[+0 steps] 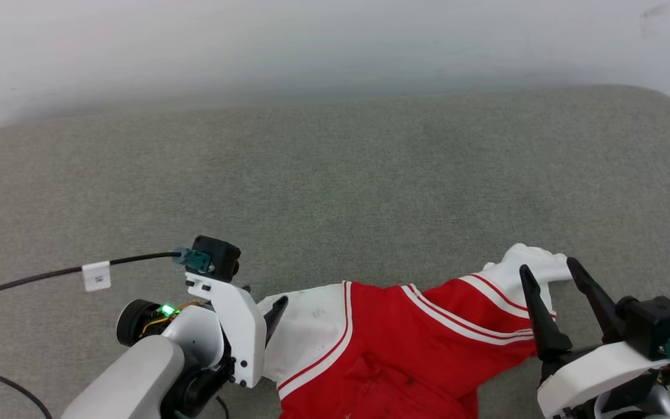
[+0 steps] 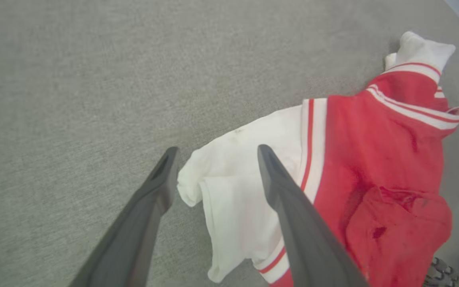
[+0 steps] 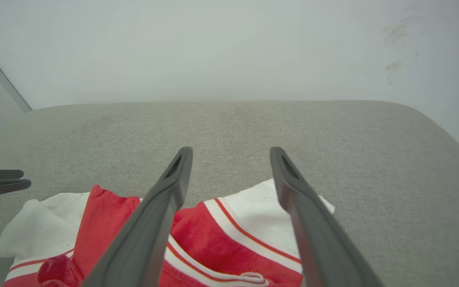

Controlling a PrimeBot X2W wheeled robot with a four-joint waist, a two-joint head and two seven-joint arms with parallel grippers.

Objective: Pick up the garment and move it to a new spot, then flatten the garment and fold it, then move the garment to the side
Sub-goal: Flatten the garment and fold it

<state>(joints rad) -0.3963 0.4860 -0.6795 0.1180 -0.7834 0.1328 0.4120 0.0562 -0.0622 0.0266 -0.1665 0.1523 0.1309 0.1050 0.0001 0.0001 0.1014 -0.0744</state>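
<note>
Now head: we see the shirt (image 1: 393, 349) bunched on the cushion (image 1: 335, 174) near us, left gripper (image 1: 274, 311) low by one white sleeve (image 1: 306, 331), right gripper (image 1: 548, 266) over the other | left wrist: our fingers (image 2: 293, 207) apart, straddling that sleeve | right wrist: fingers apart above the shirt.

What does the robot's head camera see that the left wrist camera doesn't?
Head view, not left wrist view: the right gripper, open beside one white sleeve, a black cable with a white tag, and the white wall. Left wrist view, not head view: both fingers of the open left gripper, with the other sleeve between them. Both: the red and white garment lying crumpled on the grey cushion.
</note>
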